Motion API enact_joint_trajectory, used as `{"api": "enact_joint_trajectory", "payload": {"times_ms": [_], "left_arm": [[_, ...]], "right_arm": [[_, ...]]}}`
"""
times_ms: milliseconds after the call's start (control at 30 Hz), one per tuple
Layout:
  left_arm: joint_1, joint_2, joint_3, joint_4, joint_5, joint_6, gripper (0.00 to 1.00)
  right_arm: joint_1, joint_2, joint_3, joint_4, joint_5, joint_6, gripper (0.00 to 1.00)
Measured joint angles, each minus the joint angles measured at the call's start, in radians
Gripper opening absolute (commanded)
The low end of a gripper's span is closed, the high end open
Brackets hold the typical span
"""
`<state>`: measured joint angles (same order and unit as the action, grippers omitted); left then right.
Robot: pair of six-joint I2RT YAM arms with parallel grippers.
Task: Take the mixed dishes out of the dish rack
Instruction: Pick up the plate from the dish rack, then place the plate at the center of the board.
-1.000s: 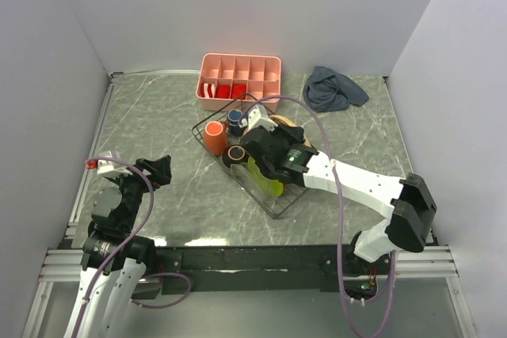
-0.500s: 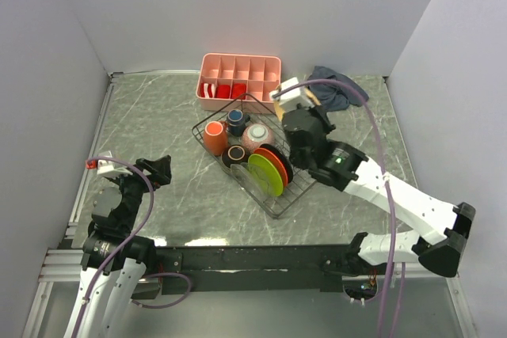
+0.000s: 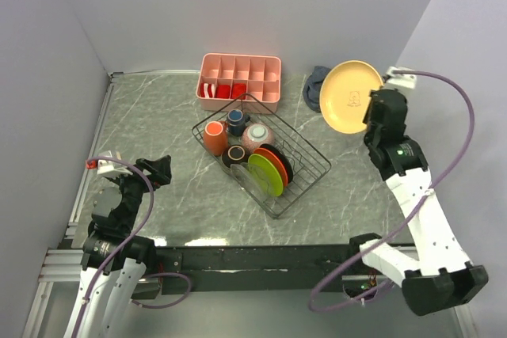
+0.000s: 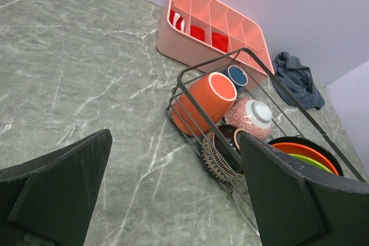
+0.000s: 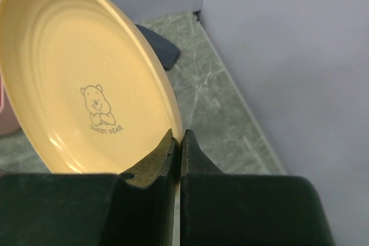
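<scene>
Right wrist view: the right gripper (image 5: 177, 142) pinches the lower rim of a yellow plate (image 5: 86, 79), which stands upright and fills the upper left. Glazed, rigid, breakable, probably slippery; its rim suits gripping. The left gripper (image 4: 173, 200) gapes wide and empty along its own view's bottom edge.

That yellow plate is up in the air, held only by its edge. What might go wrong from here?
The right gripper pinches the yellow plate only at its rim, so it might slip or swing and drop onto the table. The plate also hangs close to the right wall, and a wide swing could knock it. If set down on the grey cloth nearby, it may rest tilted.
</scene>
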<state>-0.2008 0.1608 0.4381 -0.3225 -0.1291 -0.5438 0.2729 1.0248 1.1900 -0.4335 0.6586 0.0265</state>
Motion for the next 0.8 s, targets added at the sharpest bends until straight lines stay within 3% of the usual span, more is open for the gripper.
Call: {"api": "enact_joint_trajectory", "payload": {"times_ms": [367, 567, 800], "left_arm": [[0.000, 0.002, 0.000, 0.002, 0.002, 0.000, 0.99], [0.000, 0.009, 0.000, 0.002, 0.009, 0.000, 0.99], [0.000, 0.029, 0.000, 0.003, 0.016, 0.000, 0.99]], "right_arm": [[-0.594, 0.002, -0.293, 0.093, -0.507, 0.449, 0.00], [-0.731, 0.107, -0.422, 0.226, -0.639, 0.625, 0.00], [-0.784, 0.293, -0.476, 0.393, -0.756, 0.743, 0.00]]}}
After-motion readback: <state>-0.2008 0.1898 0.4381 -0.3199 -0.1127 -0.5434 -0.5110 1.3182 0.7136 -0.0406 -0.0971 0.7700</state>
